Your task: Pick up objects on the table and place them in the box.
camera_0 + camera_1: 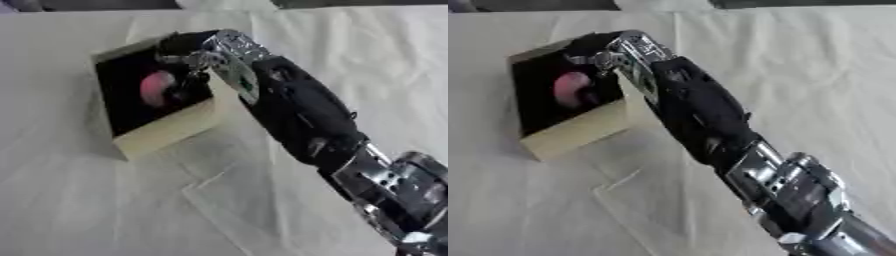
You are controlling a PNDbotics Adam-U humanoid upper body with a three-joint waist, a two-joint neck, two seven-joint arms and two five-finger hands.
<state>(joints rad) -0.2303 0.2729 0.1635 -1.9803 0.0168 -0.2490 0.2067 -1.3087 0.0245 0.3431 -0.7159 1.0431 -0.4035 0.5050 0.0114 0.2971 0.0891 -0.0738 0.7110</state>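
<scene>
A small box [166,132] with pale yellow walls and a black inside stands tilted on the white cloth at upper left. A round pink-red object [156,88] lies inside it. My right arm comes in from the lower right, and my right hand [210,57] reaches over the box's right wall, down into the opening right beside the pink object. The hand is black against the black interior, so its grip is hidden. I cannot tell whether it touches the pink object. My left hand shows in neither view.
A white creased cloth [824,75] covers the table. A flat, pale rectangular outline [232,202] lies on the cloth below the box. A dark strip [798,3] runs along the far edge.
</scene>
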